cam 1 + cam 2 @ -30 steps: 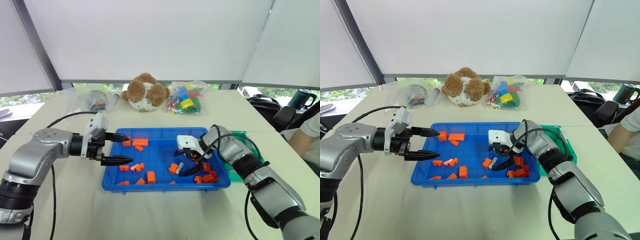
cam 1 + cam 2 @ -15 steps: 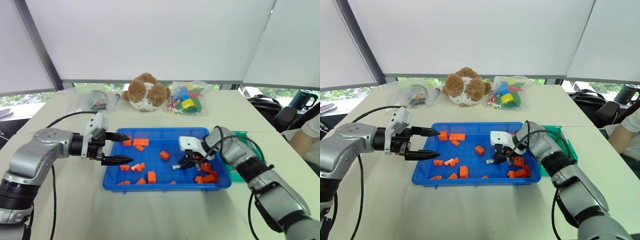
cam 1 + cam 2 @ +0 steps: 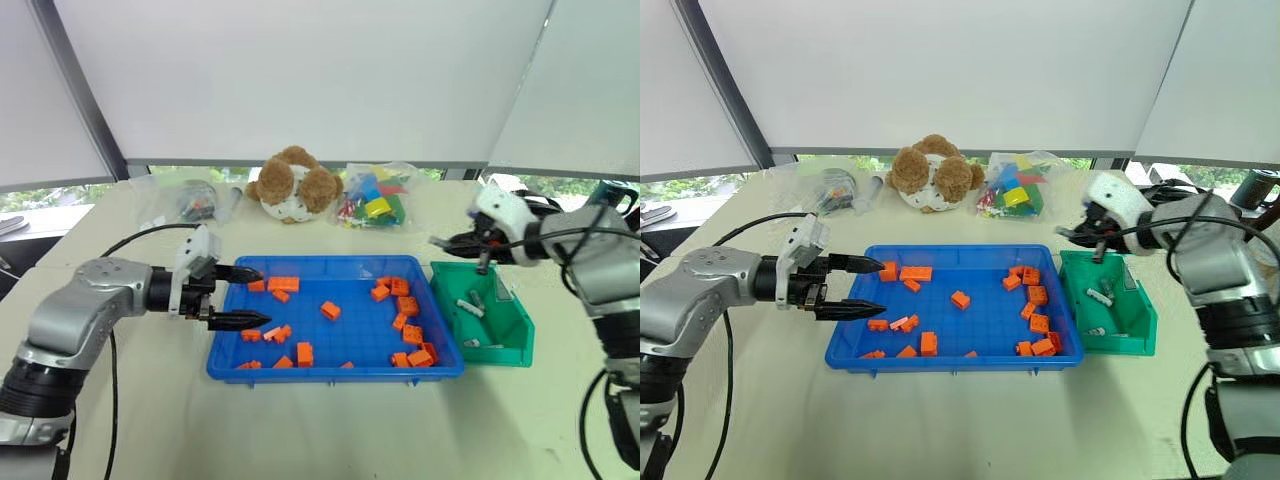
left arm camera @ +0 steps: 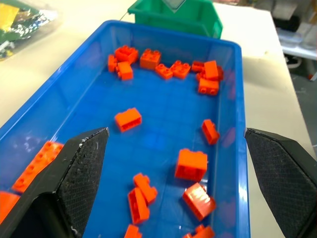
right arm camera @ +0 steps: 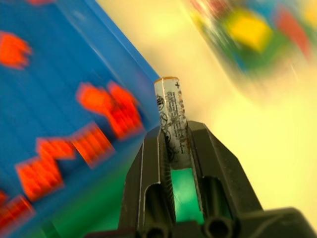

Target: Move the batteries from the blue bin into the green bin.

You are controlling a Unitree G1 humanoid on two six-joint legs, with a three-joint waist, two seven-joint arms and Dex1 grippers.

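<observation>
My right gripper [image 5: 174, 144] is clenched on a small silver-grey cylindrical battery [image 5: 172, 116] above the far edge of the teal-green plastic bin [image 3: 505, 330]. I should lower inside its rim before releasing.

blue bin [image 3: 330, 372], green bin [image 3: 508, 345], orange blocks [image 3: 282, 284]

Only legible mark I get is a "+" near the orange-tipped end of the battery [image 5: 172, 119]; the fine print below it I can't read.
</observation>
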